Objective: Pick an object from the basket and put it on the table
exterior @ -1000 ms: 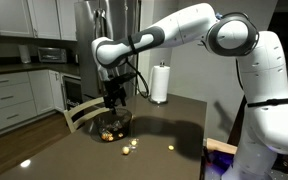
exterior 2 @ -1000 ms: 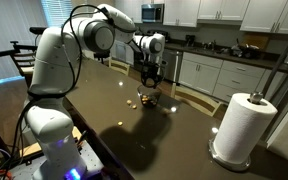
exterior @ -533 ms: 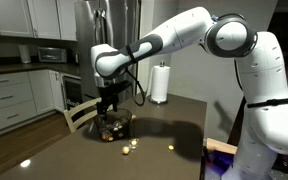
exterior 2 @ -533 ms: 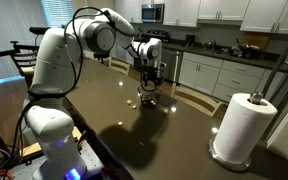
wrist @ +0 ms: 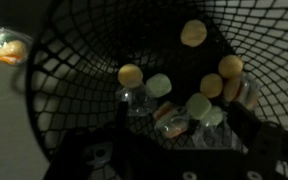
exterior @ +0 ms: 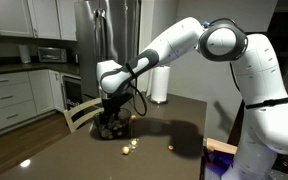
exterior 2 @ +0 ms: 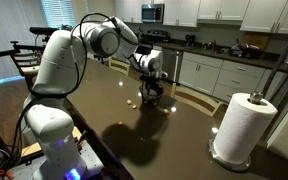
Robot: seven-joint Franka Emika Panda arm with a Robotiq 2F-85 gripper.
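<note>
The basket (exterior: pixel 117 124) is a dark round mesh bowl on the dark brown table (exterior: pixel 159 125); it also shows in an exterior view (exterior 2: pixel 154 98). My gripper (exterior: pixel 109 115) reaches down into it, also seen in an exterior view (exterior 2: pixel 151 90). In the wrist view the basket's mesh wall (wrist: pixel 84 40) surrounds several small wrapped pieces, tan (wrist: pixel 130 74) and pale green (wrist: pixel 159 85). My gripper (wrist: pixel 169 135) is open, with its dark fingers on either side of a wrapped orange piece (wrist: pixel 170 120). I cannot tell whether the fingers touch it.
Small pieces lie loose on the table beside the basket (exterior: pixel 129 148) (exterior: pixel 170 148), one also in an exterior view (exterior 2: pixel 130 101) and the wrist view (wrist: pixel 6 45). A paper towel roll (exterior 2: pixel 239 128) stands on the table. A chair back (exterior: pixel 79 112) sits behind the basket.
My gripper has come down from above the basket into it. The basket and loose pieces have not moved.
</note>
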